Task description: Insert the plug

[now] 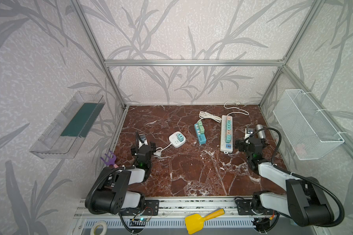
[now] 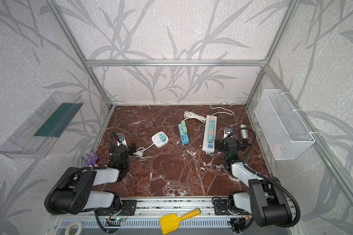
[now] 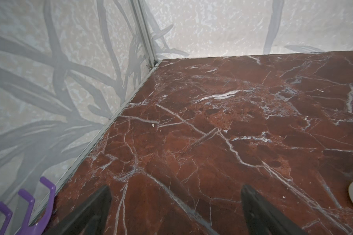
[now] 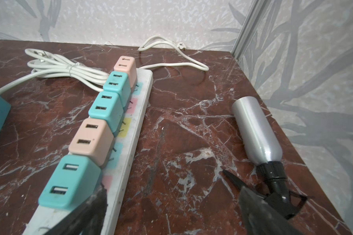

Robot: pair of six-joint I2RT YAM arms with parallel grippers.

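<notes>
I'm watching my left gripper hovering, jaws spread wide, over the red marble tabletop, with 3 purple rake prongs poking up beside the wall.

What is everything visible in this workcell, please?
Long white power strip: 1, white, back right
Square plastic adapters: 5, three teal, two pink, on white strip
Blue power strip: 1, blue, back centre
Green adapters: 2, green, on blue strip
White square socket hub: 1, white, centre-left
Teal adapter: 1, teal, in hub
White cord plug: 1, white, front-left of hub
Silver bottle: 1, silver, beside white strip
Purple toy rake: 1, purple, left edge
Yellow plastic shovel: 1, yellow, front rail
White wire basket: 1, white, right wall
Clear plastic tray: 1, clear, left wall
Left gripper: 1, black, open
Right gripper: 1, black, open
</notes>
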